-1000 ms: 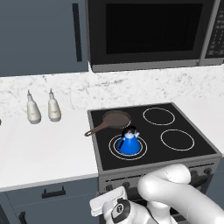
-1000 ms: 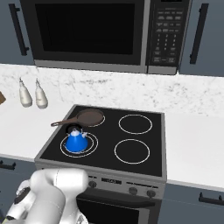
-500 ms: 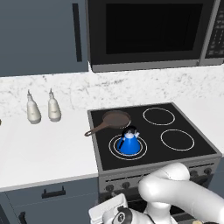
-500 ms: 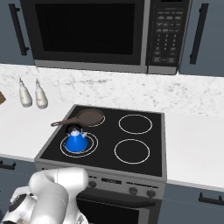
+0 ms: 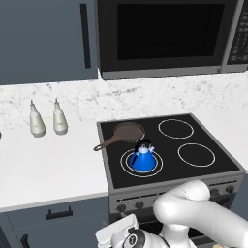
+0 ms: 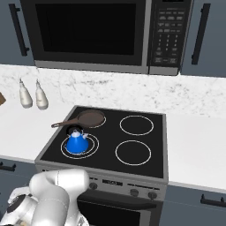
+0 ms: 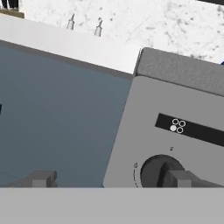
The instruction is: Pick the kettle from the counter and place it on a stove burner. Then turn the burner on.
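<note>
Your end effector (image 7: 109,179) sits low in front of the stove's grey control panel (image 7: 175,131), its two grey fingertips (image 7: 41,178) set wide apart with nothing between them. In the hand view the right fingertip lies over a dark round knob (image 7: 153,171), though you cannot tell whether it touches it. Just above that knob you see a small black label with four little circles, one of them filled white (image 7: 177,126).

The kettle (image 5: 143,156) stands upright on the stove burner (image 5: 127,164), the double-ringed circle at the front left of the black cooktop; its rings show white. The frying pan (image 5: 127,132) rests on the rear left circle just behind the kettle, handle pointing out toward the worktop (image 5: 48,160). Two cream bottles (image 5: 46,119) stand side by side near the marbled backsplash, well apart from the stove.
</note>
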Robot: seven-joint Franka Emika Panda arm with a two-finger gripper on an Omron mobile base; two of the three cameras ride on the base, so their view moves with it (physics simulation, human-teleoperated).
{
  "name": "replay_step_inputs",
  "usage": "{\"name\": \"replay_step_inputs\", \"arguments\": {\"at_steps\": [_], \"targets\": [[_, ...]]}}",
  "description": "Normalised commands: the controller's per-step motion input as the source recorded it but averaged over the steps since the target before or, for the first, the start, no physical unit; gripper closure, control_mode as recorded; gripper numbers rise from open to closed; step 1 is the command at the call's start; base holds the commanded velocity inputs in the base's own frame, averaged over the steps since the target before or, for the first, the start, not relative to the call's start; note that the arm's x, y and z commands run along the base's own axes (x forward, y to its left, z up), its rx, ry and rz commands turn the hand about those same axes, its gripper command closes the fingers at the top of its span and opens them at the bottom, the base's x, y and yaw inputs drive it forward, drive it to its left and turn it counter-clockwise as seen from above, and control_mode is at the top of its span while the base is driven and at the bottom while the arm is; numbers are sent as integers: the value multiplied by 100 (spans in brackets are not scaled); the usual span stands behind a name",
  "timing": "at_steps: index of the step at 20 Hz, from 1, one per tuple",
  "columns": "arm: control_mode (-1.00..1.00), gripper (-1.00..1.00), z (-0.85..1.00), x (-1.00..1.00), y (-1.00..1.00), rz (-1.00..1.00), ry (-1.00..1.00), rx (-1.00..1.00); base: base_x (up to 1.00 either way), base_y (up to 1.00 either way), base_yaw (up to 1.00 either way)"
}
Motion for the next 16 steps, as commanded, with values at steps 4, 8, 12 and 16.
{"name": "replay_step_inputs", "arguments": {"at_steps": [4,8,12,16], "targets": [[-100,-100,0,-4,-31,0,0,12,0,0,0],[-100,-100,0,-18,-55,0,-1,13,0,0,0],[-100,-100,3,-2,-54,0,-3,15,0,0,0],[-100,-100,8,10,-25,0,-2,18,0,0,0]]}}
